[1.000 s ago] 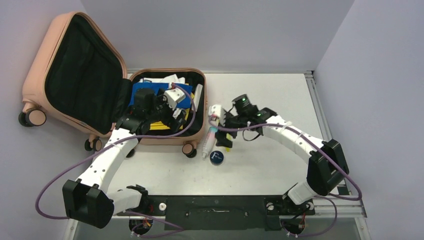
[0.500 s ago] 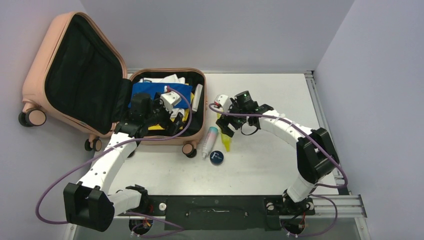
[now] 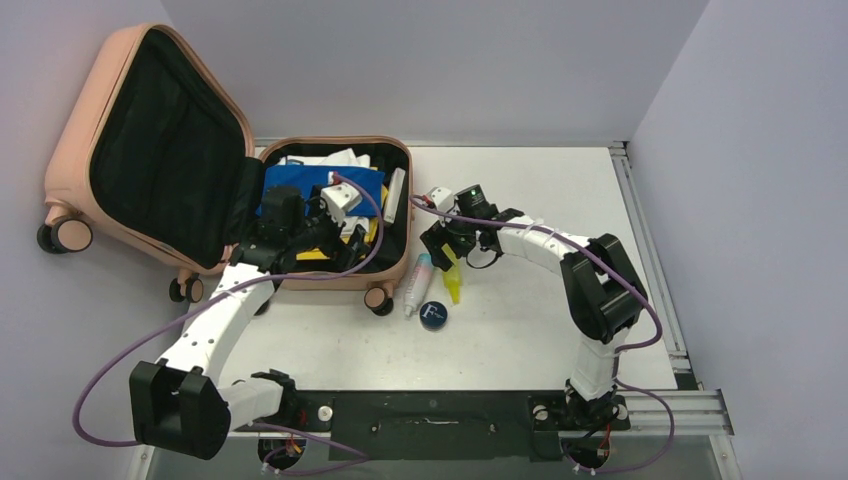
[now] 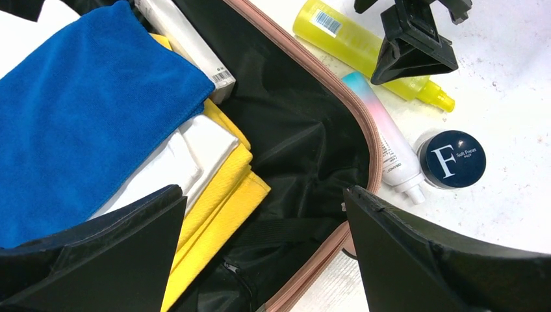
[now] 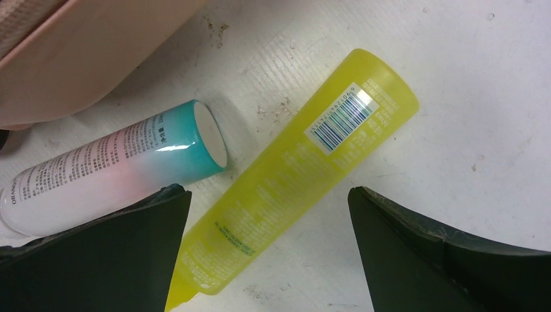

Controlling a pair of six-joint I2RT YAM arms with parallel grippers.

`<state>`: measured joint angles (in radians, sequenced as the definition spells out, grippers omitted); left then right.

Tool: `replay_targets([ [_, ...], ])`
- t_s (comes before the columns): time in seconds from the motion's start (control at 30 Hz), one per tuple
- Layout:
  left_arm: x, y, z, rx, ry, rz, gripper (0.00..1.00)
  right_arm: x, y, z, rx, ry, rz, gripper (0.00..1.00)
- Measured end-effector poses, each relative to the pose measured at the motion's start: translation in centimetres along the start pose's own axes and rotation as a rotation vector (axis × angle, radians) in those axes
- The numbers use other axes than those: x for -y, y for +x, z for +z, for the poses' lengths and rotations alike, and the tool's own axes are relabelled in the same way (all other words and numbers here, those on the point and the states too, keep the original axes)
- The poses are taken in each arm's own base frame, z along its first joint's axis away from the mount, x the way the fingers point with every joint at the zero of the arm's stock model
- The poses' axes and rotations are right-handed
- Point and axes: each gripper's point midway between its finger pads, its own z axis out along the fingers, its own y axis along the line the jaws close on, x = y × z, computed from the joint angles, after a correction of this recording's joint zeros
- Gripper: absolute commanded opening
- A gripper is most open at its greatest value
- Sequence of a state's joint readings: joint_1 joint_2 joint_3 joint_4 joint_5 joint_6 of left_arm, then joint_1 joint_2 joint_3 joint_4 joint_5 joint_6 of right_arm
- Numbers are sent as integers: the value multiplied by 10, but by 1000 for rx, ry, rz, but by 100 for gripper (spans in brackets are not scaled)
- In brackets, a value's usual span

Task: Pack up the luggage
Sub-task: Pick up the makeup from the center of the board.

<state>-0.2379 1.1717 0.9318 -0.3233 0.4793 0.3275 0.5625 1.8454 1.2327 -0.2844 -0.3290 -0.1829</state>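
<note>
Luggage: salmon-pink hard shell with rounded corners, lying open at the far left of the table. The lid stands raised against the left wall and shows its black lining. Pink-and-black caster wheels are visible on both halves. The base lies flat and is partly filled.

Inside the luggage:
- blue towel on top
- white cloth and yellow cloth folded under it
- white box along the towel's edge
- bare black lining toward the right wall

Outside, just beside the luggage's right wall: teal-to-pink tube, lying flat. The yellow bottle lies next to it on the side away from the luggage. The dark round jar marked "F" sits near the tube's cap, off the luggage's front right corner.

Left gripper: above the luggage base, jaws spread wide, holding nothing. It screens part of the contents from overhead.

Right gripper: over the yellow bottle, jaws wide, one finger on either side, no contact visible.
</note>
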Motion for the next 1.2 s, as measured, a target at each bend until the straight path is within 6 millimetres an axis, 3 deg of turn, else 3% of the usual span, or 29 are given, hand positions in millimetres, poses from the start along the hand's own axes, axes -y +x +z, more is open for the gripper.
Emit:
replay_targets([
  [0.43,-14,3,-1,12,-9,-58,96,5,9,6,-1,8,51,96],
  [0.67,-22,3,-7,38,-2,-107,96,7,28,20,-47,-4,80,94],
  [1.2,-19,0,-9,65,38,-134,96,8,27,24,-40,-3,79,86],
])
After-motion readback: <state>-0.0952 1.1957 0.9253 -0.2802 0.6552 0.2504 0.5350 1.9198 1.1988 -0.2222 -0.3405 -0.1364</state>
